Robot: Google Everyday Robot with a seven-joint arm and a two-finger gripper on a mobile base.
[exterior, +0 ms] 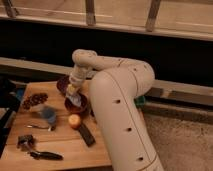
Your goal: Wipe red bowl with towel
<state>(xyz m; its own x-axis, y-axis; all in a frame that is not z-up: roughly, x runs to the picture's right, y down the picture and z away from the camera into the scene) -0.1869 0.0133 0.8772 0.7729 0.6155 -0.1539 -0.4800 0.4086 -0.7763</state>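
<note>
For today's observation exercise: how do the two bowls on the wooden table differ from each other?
The red bowl is orange-red; the purple bowl is dark purple. The red bowl sits nearer the table's front edge, the purple bowl behind it. The tool holds the towel in the red bowl; the purple bowl has no cloth in it. Both are round and look similar in size.

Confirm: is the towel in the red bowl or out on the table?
In the bowl. The pale towel sits inside the red bowl, with the gripper directly above, holding it.
</note>
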